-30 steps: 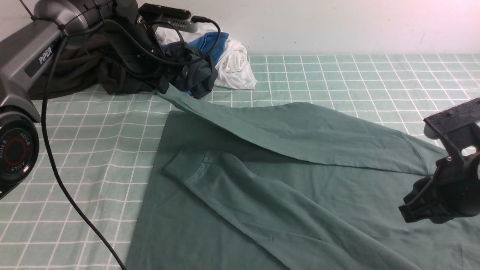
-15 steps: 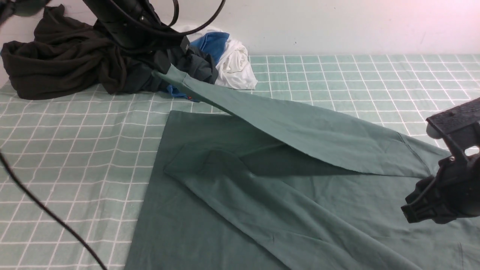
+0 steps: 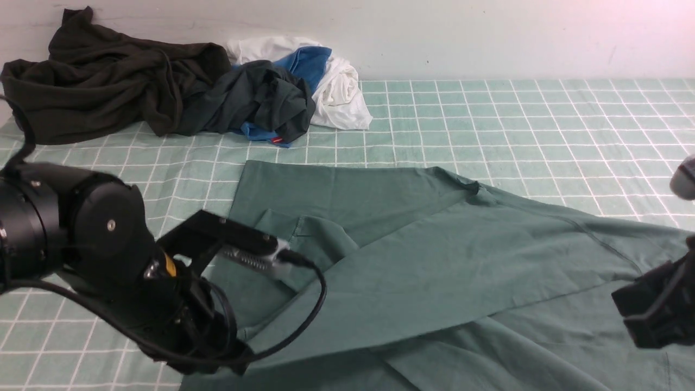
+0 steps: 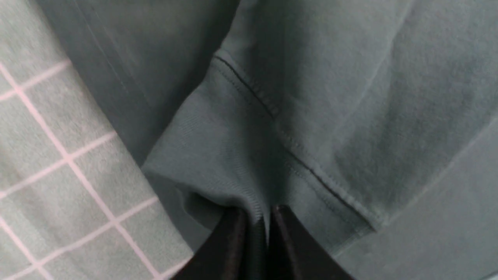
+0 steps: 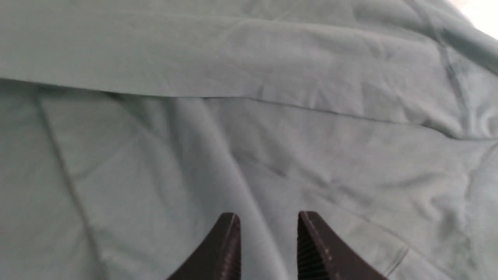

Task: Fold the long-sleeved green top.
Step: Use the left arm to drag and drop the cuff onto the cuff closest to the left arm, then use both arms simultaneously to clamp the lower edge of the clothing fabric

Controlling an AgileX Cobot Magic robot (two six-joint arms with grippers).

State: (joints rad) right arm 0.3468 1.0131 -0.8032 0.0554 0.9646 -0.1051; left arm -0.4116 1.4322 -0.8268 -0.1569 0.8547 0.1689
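The green long-sleeved top point(image 3: 434, 255) lies spread on the pale checked cloth point(image 3: 516, 119). One sleeve runs across its body from the right shoulder toward the near left. The other sleeve's cuff point(image 3: 277, 228) pokes out past it. My left arm point(image 3: 108, 260) is low at the near left, hiding its fingers in the front view. In the left wrist view my left gripper point(image 4: 258, 217) is shut on the ribbed sleeve cuff point(image 4: 218, 155), just above the cloth. My right gripper point(image 5: 268, 219) stands open over the top's right side, with nothing held. It shows at the front view's right edge point(image 3: 651, 312).
A blackish dark-olive garment point(image 3: 108, 76) is heaped at the back left. Next to it lies a dark grey-green garment point(image 3: 266, 103) with blue and white cloth point(image 3: 339, 92). A white wall closes the back. A black cable point(image 3: 320, 293) loops off my left wrist.
My left arm has swung from the far left pile down to the near left, bringing the raised sleeve across the top's body. My right gripper has shifted a little right and higher.
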